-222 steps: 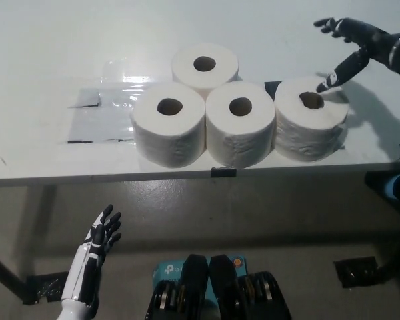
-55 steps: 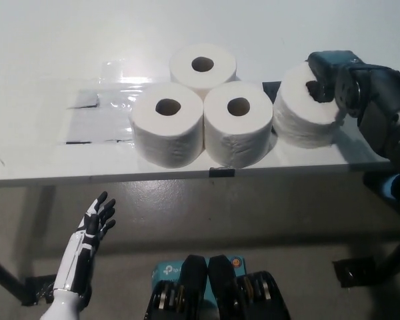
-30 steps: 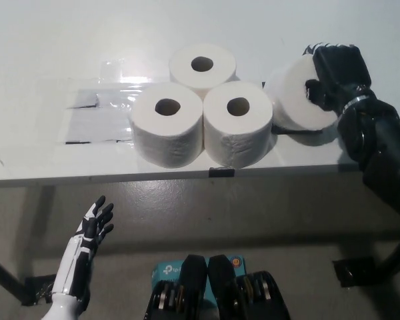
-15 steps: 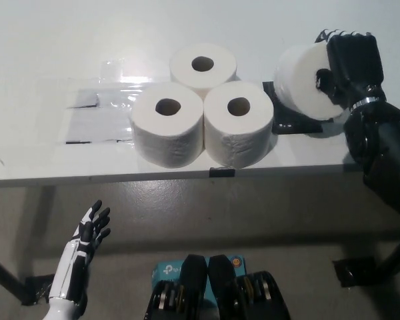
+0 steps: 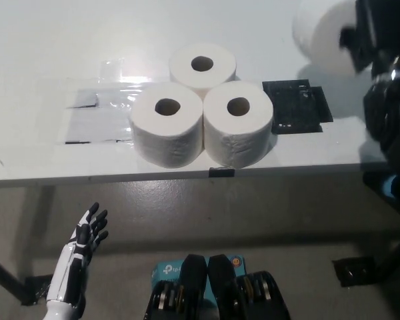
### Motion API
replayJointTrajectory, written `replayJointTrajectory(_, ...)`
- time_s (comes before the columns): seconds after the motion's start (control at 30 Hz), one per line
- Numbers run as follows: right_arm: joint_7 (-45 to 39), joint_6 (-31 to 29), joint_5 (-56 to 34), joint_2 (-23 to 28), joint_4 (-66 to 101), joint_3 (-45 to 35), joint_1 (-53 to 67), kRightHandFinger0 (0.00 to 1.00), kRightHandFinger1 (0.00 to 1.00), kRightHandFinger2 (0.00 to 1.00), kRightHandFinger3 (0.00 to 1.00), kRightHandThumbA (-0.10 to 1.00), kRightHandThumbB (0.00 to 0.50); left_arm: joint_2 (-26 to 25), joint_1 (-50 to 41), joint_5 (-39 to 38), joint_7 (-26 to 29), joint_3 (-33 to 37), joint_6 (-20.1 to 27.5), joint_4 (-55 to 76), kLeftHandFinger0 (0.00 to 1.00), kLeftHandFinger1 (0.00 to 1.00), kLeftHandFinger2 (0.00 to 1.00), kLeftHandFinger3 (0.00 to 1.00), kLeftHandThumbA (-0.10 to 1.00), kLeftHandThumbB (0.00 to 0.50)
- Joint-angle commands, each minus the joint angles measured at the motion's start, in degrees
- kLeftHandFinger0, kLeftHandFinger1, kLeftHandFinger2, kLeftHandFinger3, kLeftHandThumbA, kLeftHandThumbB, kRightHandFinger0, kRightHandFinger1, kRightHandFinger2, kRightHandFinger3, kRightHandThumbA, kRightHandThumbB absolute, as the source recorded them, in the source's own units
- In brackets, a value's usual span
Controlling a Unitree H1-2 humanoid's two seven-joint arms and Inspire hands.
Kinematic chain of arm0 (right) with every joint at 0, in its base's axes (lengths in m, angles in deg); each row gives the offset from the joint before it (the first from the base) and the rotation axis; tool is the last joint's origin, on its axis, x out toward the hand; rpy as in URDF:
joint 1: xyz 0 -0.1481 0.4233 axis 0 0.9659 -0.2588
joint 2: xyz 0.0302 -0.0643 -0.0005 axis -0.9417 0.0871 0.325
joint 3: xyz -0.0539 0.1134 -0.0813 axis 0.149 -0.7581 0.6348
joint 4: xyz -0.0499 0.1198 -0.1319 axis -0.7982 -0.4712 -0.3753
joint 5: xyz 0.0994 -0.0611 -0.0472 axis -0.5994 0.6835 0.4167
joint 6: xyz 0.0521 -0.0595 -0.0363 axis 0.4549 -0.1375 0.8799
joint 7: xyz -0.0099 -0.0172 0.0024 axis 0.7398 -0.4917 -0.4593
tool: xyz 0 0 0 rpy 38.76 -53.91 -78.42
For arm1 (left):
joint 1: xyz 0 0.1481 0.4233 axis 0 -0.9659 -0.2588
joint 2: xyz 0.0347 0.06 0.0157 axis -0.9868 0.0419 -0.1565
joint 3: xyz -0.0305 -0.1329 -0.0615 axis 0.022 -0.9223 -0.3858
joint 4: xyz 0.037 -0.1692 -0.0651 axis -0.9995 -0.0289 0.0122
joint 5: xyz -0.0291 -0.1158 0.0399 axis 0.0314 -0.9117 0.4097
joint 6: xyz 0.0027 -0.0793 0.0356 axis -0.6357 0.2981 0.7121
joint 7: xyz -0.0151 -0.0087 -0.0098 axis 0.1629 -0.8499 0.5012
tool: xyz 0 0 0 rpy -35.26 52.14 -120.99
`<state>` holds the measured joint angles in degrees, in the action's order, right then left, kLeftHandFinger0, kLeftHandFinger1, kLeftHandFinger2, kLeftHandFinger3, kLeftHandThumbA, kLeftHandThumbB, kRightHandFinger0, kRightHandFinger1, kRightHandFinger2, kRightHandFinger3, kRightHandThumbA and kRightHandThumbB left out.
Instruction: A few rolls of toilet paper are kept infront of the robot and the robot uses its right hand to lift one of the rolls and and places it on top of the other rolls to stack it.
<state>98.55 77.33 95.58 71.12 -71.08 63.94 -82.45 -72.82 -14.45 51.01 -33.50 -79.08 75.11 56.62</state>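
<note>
Three white toilet rolls stand upright and touching on the white table (image 5: 40,160): one at the back (image 5: 203,65), one front left (image 5: 167,123), one front right (image 5: 239,122). My black right hand (image 5: 377,30) is shut on a fourth roll (image 5: 322,37), tilted on its side and held high above the table at the top right, well right of the group. My white left hand (image 5: 80,250) rests open below the table's front edge at the lower left.
A black square pad (image 5: 296,106) lies on the table where the lifted roll stood. Clear plastic film with dark tape (image 5: 97,117) covers the table left of the rolls. The table's front edge runs across the middle of the picture.
My right hand closed on the rightmost roll, tipped it and raised it up and to the right, uncovering the black pad. The left hand has stayed about level.
</note>
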Motion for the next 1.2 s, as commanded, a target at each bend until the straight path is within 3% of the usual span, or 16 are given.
replayJointTrajectory(0.0, 3.19, -0.34, 2.63, 2.18, 7.57, -2.44, -5.92, 0.0, 0.0, 0.09, 0.27, 0.29, 0.029, 0.07, -0.25, -0.66, -0.35, -0.25, 2.59, 1.01, 1.0, 1.0, 1.0, 1.0, 1.0, 0.17)
replayJointTrajectory(0.07, 0.59, -0.34, 2.42, 2.61, 11.24, -3.43, -5.67, 0.0, 0.0, 0.1, 0.29, 0.3, 0.008, 0.06, -0.35, -0.8, -0.52, -0.17, 2.63, 0.87, 1.0, 1.0, 1.0, 1.0, 1.0, 0.16)
replayJointTrajectory(0.2, -3.8, 0.99, 3.78, 3.3, 16.79, -3.49, -5.73, 0.0, 0.0, 0.09, 0.35, 0.52, 0.0, 0.05, -0.31, -0.69, -0.46, -0.17, 2.8, 0.91, 1.0, 1.0, 1.0, 1.0, 1.0, 0.166)
replayJointTrajectory(0.3, -8.88, 2.25, 5.1, 3.52, 22.08, -3.02, -5.72, 0.0, 0.0, 0.0, 0.22, 0.54, 0.0, -0.11, -0.06, -0.38, -0.37, -0.25, 2.21, 1.19, 1.0, 1.0, 1.0, 1.0, 1.0, 0.154)
replayJointTrajectory(0.33, -9.81, 3.02, 5.7, 3.25, 23.4, -2.96, -5.66, 0.6, 0.01, 0.0, 0.16, 0.51, 0.028, -0.13, -0.02, -0.27, -0.32, -0.26, 2.6, 0.93, 1.0, 1.0, 1.0, 1.0, 1.0, 0.14)
replayJointTrajectory(0.37, -11.9, 2.65, 5.42, 3.12, 24.8, -2.72, -5.47, 0.9, 0.0, 0.0, 0.13, 0.48, 0.01, -0.07, -0.06, -0.41, -0.37, -0.26, 2.95, 0.79, 1.0, 1.0, 1.0, 1.0, 1.0, 0.124)
replayJointTrajectory(0.4, -14.14, 2.78, 4.67, 2.71, 26.08, -2.88, -5.11, 0.65, 0.0, 0.0, 0.09, 0.48, 0.0, -0.02, -0.13, -0.75, -0.51, -0.26, 2.99, 0.67, 1.0, 1.0, 1.0, 1.0, 1.0, 0.125)
replayJointTrajectory(0.43, -16.79, 3.09, 3.23, 2.07, 27.52, -3.22, -4.74, 0.09, 0.0, 0.0, 0.09, 0.47, 0.0, -0.08, -0.12, -0.74, -0.57, -0.23, 3.01, 0.62, 1.0, 1.0, 1.0, 1.0, 1.0, 0.128)
replayJointTrajectory(0.47, -17.83, 1.7, 1.79, 1.59, 28.03, -3.39, -4.41, 0.02, 0.0, 0.0, 0.11, 0.45, 0.0, -0.04, -0.13, -0.78, -0.55, -0.25, 3.03, 0.64, 1.0, 1.0, 1.0, 1.0, 1.0, 0.127)
replayJointTrajectory(0.53, -22.84, 2.61, 0.16, 0.77, 30.08, -3.29, -3.77, 0.0, 0.0, 0.06, 0.15, 0.5, 0.0, -0.12, -0.19, -0.45, -0.51, -0.17, 2.58, 0.93, 1.0, 1.0, 1.0, 1.0, 1.0, 0.139)
replayJointTrajectory(0.57, -23.84, 2.16, -0.44, 0.53, 30.3, -3.18, -3.62, 0.0, 0.0, 0.08, 0.15, 0.45, 0.0, -0.11, -0.18, -0.46, -0.49, -0.18, 2.66, 0.89, 1.0, 1.0, 1.0, 1.0, 1.0, 0.138)
replayJointTrajectory(0.6, -25.12, 1.38, -1.18, 0.18, 30.56, -3.17, -3.4, 0.0, 0.0, 0.1, 0.11, 0.42, 0.049, -0.08, -0.16, -0.51, -0.49, -0.19, 2.75, 0.85, 1.0, 1.0, 1.0, 1.0, 1.0, 0.128)
replayJointTrajectory(0.63, -27.69, 1.63, -1.49, -0.33, 30.88, -2.51, -3.19, 0.0, 0.0, 0.09, 0.09, 0.45, 0.002, -0.07, -0.17, -0.57, -0.53, -0.17, 2.73, 0.87, 1.0, 1.0, 1.0, 1.0, 1.0, 0.126)
replayJointTrajectory(0.8, -35.05, 1.83, -2.28, -2.59, 32.07, -0.71, -2.26, 0.0, 0.0, 0.07, 0.02, 0.49, 0.0, 0.01, -0.2, -0.52, -0.48, -0.14, 2.44, 0.98, 1.0, 1.0, 1.0, 1.0, 1.0, 0.112)
replayJointTrajectory(0.93, -38.45, 0.65, -2.71, -4.19, 31.87, 0.12, -1.91, 0.0, 0.0, 0.31, 0.03, 0.48, 0.0, -0.03, -0.06, -0.39, -0.5, -0.07, 2.22, 1.17, 1.0, 1.0, 1.0, 1.0, 1.0, 0.102)
replayJointTrajectory(1.17, -41.87, 0.05, -1.04, -6.12, 28.01, 1.96, -2.53, 0.0, 0.02, 0.38, 0.09, 0.43, 0.0, 0.1, 0.06, -0.36, -0.37, -0.1, 2.48, 1.11, 1.0, 1.0, 1.0, 1.0, 1.0, 0.107)
